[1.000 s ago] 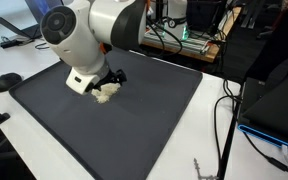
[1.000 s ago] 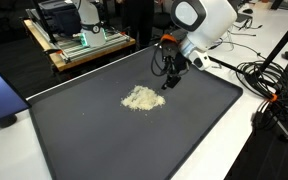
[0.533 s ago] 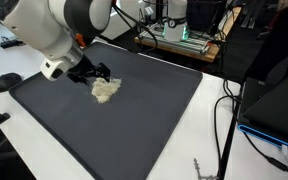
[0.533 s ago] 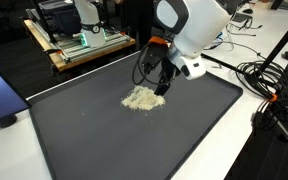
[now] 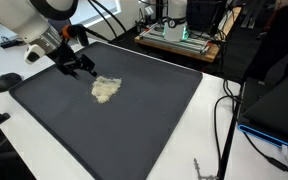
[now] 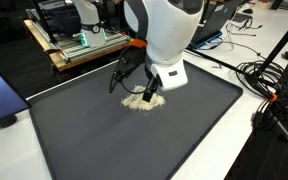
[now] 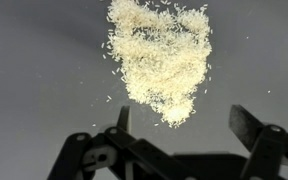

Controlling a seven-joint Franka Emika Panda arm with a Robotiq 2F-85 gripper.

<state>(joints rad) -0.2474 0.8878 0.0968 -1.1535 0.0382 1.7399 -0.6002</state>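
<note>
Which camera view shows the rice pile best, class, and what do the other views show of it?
The wrist view: the rice is close, its outline and stray grains clear. In both exterior views it is only a small pale patch on the mat; in an exterior view the gripper covers its edge.

Arm has swung round over the last second. The gripper point(image 6: 150, 97) went from right at the rice pile point(image 6: 134, 101) to a little clear of it. The pile now lies just ahead of the spread fingers point(image 7: 122, 118), in line with the gap between them. The arm no longer hides it in an exterior view.
</note>
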